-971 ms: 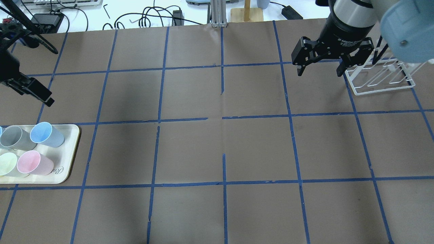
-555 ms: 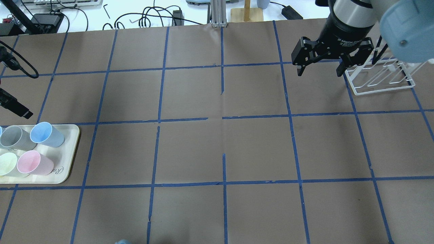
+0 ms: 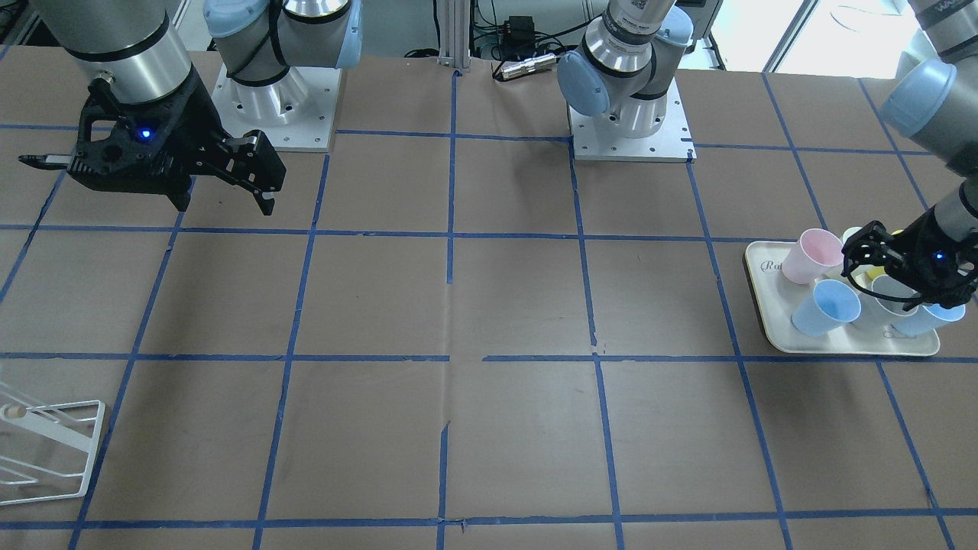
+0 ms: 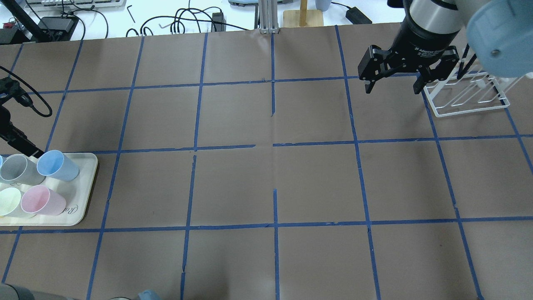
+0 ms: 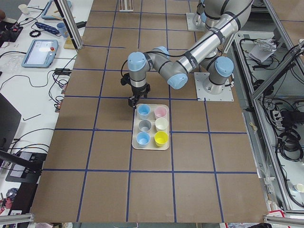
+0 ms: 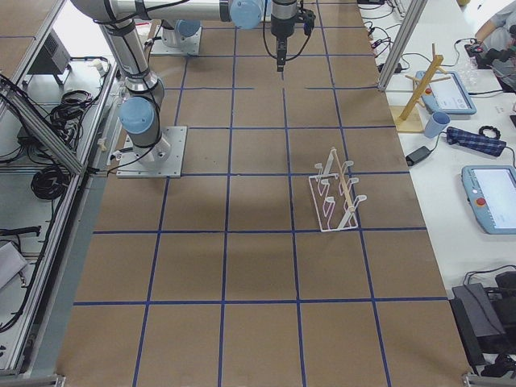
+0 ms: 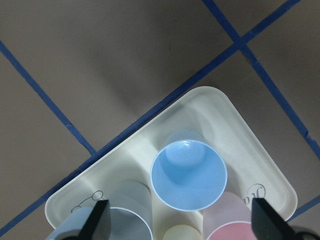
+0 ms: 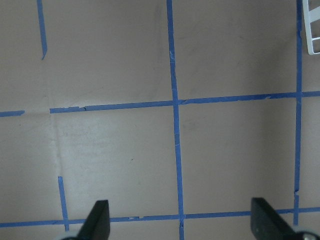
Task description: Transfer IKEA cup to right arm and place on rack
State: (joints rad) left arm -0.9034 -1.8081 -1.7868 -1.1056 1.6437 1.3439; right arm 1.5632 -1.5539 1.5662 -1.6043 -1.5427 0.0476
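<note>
The pale blue IKEA cup (image 4: 57, 165) stands at a corner of the cream tray (image 4: 83, 208), mouth up; it also shows in the front view (image 3: 827, 307) and the left view (image 5: 143, 110). My left gripper (image 7: 181, 221) is open and hovers above the tray, with the cup (image 7: 189, 173) centred between its fingers, not touching. A second blue cup (image 3: 928, 317) stands further along the tray. My right gripper (image 4: 392, 89) is open and empty, above the table beside the white wire rack (image 4: 466, 98).
A grey cup (image 4: 18, 168), a pink cup (image 4: 41, 200), a pale green cup (image 4: 8, 202) and a yellow cup (image 5: 161, 138) share the tray. Cables and a wooden stand (image 4: 304, 14) lie beyond the table's far edge.
My left gripper has moved from the far left of the table down toward the tray and now hangs over the cups. The right arm has not moved.
</note>
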